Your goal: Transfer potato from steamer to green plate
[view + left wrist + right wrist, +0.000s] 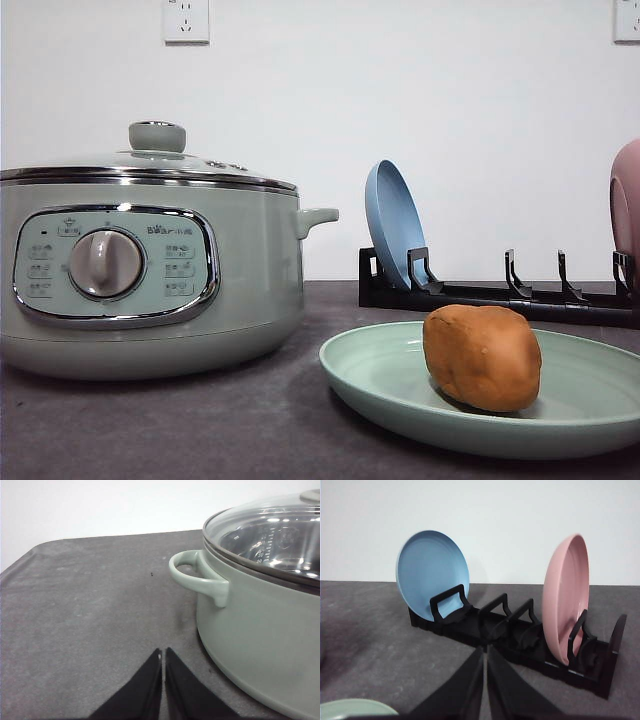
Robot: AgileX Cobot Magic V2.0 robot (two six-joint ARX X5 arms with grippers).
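The transfer looks finished: the potato [482, 357] sits on the green plate [380, 385] at the front view's lower right, the lidded steamer [150, 270] at left, and both the left gripper [163, 662] and right gripper [485, 661] are closed empty, so nothing remains but parking

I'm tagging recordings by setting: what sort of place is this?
Probably a mock kitchen counter: a pale green electric steamer pot, a black dish rack holding a blue plate, and wall sockets above.
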